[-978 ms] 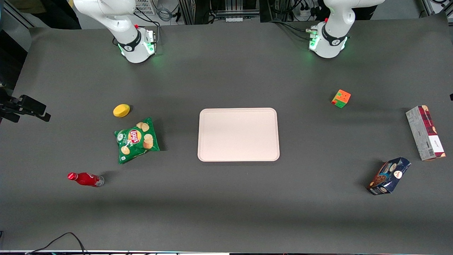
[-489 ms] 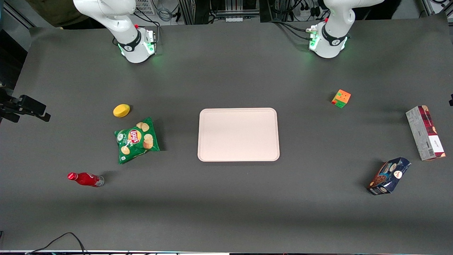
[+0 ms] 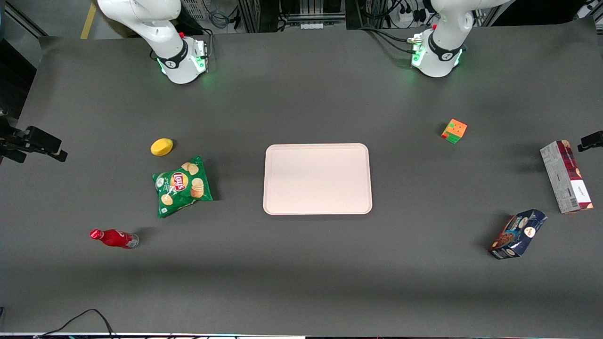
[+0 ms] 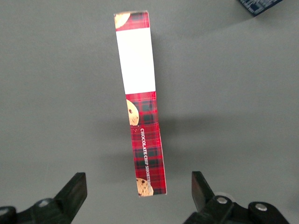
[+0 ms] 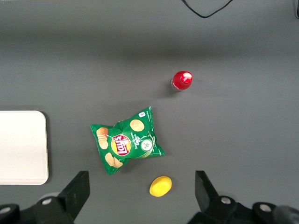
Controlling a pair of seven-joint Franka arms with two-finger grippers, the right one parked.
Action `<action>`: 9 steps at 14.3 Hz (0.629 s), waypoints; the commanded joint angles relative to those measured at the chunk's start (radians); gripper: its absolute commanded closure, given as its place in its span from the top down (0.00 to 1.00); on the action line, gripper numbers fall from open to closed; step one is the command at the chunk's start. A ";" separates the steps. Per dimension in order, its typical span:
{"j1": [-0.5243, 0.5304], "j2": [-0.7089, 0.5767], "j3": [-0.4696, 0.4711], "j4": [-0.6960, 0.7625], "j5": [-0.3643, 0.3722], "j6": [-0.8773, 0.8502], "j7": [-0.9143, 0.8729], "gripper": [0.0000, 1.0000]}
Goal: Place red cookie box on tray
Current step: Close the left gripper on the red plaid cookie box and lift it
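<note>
We're barely started: our gripper [image 4: 138, 191] hangs spread wide above the long red plaid cookie box [image 4: 139, 100], not touching. The box lies on the table, well apart from the pale pinkish-beige tray [image 3: 317, 179], so grabbing and moving remain.

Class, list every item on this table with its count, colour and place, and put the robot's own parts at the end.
tray: 1, pale pinkish-beige, middle of the table, nothing on it.
red cookie box: 1, dark red plaid with grey-white side, on the table at the working arm's end.
blue cookie box: 1, dark blue, nearer the front camera than the red cookie box.
puzzle cube: 1, orange and green, between the tray and the red cookie box, farther from the camera.
chip bag: 1, green, toward the parked arm's end.
lemon: 1, yellow, beside the chip bag.
bottle: 1, red, standing nearer the camera than the chip bag.
gripper: 1, black, open, above the red cookie box.
</note>
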 commanded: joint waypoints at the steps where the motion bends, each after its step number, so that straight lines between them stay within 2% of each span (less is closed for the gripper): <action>1: 0.006 0.051 0.000 0.010 -0.021 0.028 0.031 1.00; 4: 0.006 0.111 -0.002 0.013 -0.030 0.070 0.031 1.00; 9: 0.006 0.223 -0.004 0.065 -0.171 0.115 0.090 1.00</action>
